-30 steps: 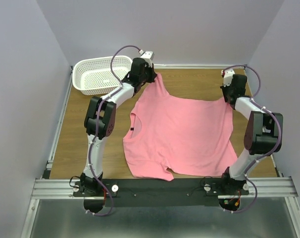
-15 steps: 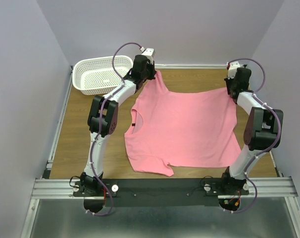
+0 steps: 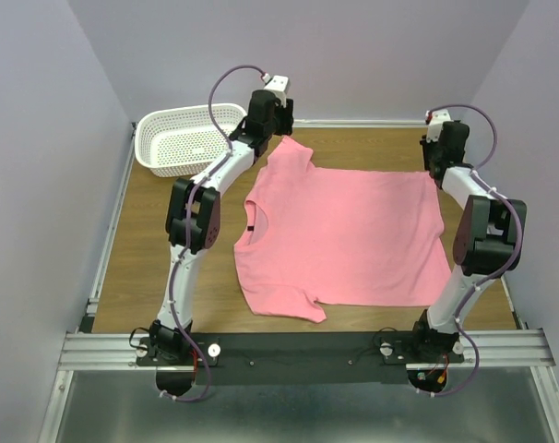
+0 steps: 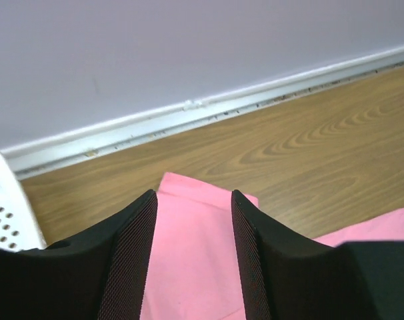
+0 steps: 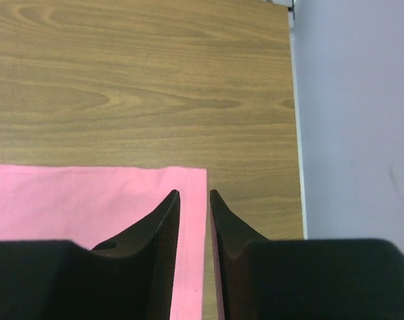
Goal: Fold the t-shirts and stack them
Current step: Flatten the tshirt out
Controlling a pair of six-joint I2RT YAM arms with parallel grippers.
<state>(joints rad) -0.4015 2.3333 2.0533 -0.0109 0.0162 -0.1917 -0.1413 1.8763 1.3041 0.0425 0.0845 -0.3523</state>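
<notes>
The salmon-pink t-shirt (image 3: pixel 344 235) lies spread flat on the wooden table, its neck with a small dark label (image 3: pixel 249 228) toward the left. My left gripper (image 3: pixel 281 135) hovers over the far sleeve, open; the sleeve end (image 4: pixel 195 253) lies loose on the table below its fingers (image 4: pixel 194 195). My right gripper (image 3: pixel 434 169) is over the shirt's far right corner (image 5: pixel 69 200). Its jaws (image 5: pixel 194 193) stand a narrow gap apart, and the cloth's edge lies flat on the table below them.
A white perforated basket (image 3: pixel 183 138) stands at the far left corner, its rim (image 4: pixel 5 213) close to my left gripper. The back wall and the table's far rail (image 3: pixel 353 122) run just beyond both grippers. The right wall is close beside the right arm.
Both grippers drew the shirt's far edge toward the back wall, stretching it flat. Both then opened and let go of the cloth, the left wider than the right.
</notes>
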